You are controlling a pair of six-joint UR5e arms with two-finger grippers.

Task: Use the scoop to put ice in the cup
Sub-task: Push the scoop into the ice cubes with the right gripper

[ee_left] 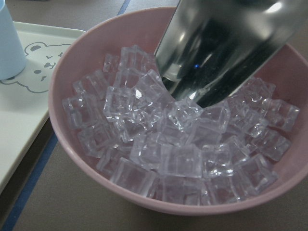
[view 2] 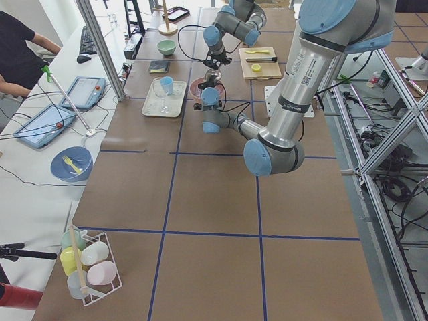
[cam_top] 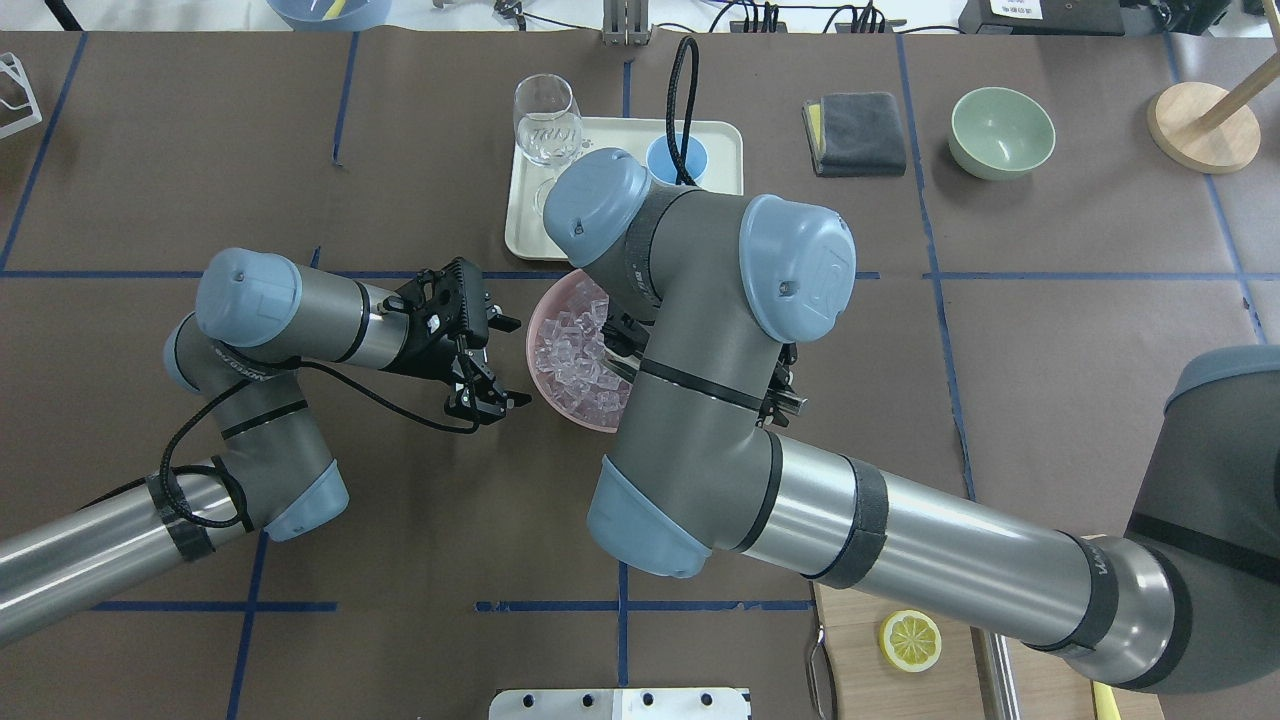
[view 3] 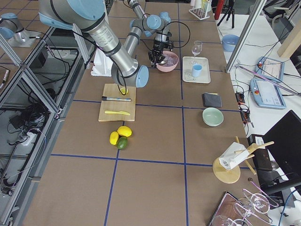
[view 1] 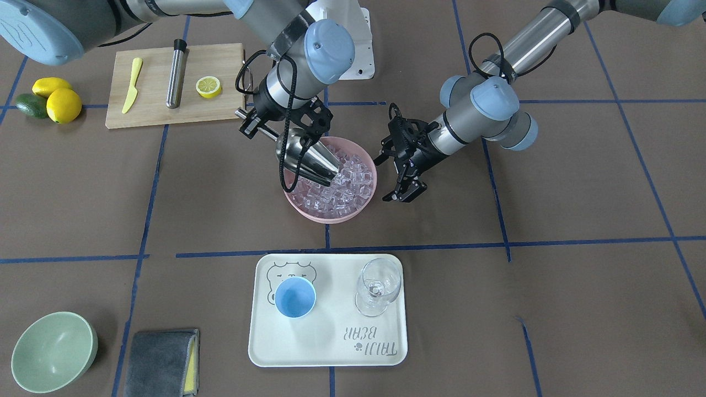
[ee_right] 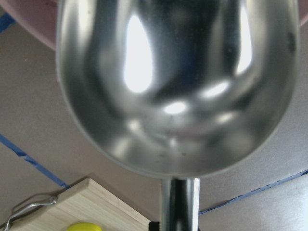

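**Scoop in the ice, cup not yet filled**

Front-facing view: the right gripper (view 1: 263,124) is clamped on the rod handle of the shiny stainless-steel scoop (view 1: 309,157). The scoop's trough tilts down, its lip pushed into the small clear ice cubes (view 1: 345,193) heaped in the round pink bowl (view 1: 331,218). The left gripper (view 1: 396,176) hangs just beside the bowl's rim, jaws spread wide, holding nothing. The small light-blue plastic cup (view 1: 295,296) stands upright on the cream bear-print tray (view 1: 331,347), well apart from the bowl and near a clear stemmed wine glass (view 1: 378,286). The cup's inside looks bare.

Overhead view: the right arm covers its own gripper and most of the scoop. The left claw shows open at the bowl's side.

Side views: too small to add anything.

Left wrist view: the scoop's lip sits among the cubes, with none plainly inside it.

Right wrist view: the trough's polished back fills most of the picture.

As I judge it, the scoop is in hand and the dig is under way. Lifting a load, carrying it to the tray and tipping it into the cup remain.
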